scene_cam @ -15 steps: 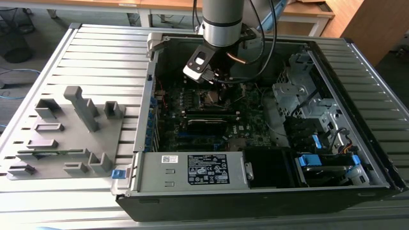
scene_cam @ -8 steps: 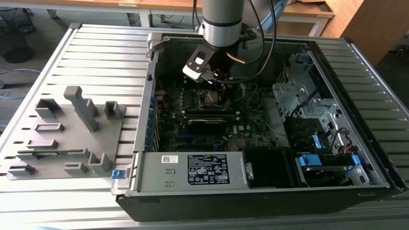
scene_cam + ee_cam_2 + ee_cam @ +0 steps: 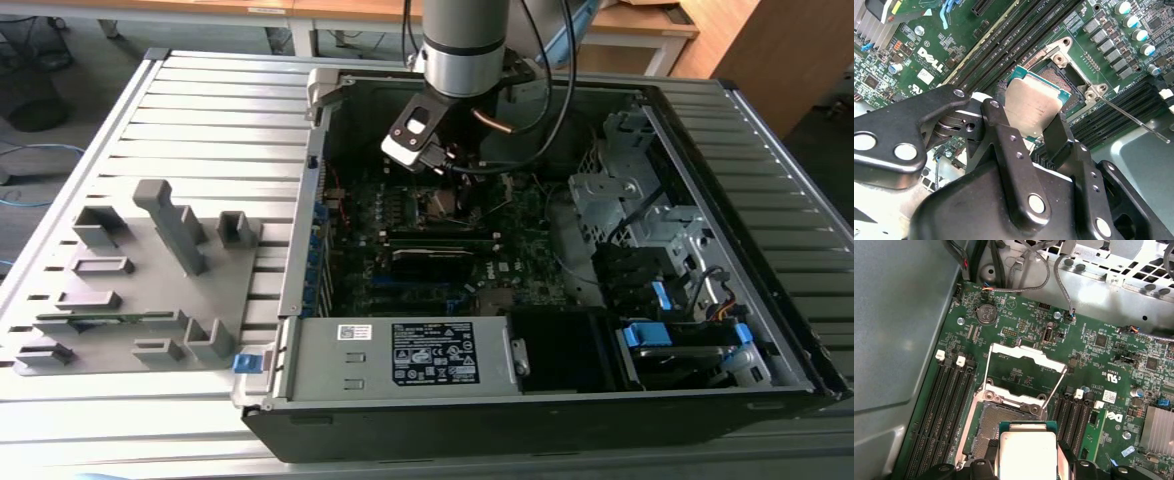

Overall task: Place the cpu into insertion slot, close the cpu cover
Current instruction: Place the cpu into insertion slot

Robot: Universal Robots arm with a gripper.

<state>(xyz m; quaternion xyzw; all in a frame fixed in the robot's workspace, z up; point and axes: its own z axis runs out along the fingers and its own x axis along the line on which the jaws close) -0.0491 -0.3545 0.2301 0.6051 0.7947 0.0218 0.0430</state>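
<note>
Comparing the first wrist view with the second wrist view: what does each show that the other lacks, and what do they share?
First wrist view: the cpu cover flipped open beyond the insertion slot, and a coin battery. Second wrist view: the black linkage of the gripper, shut on the cpu. Both: the cpu over the bare insertion slot, and the memory slots.

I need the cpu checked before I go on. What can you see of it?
The cpu is a thin square chip with a dull silver metal face and a green board edge showing around it. The gripper clamps it by two opposite edges, face toward the wrist cameras. It hangs over the uncovered insertion slot, hiding part of it in both wrist views, and does not look seated.
</note>
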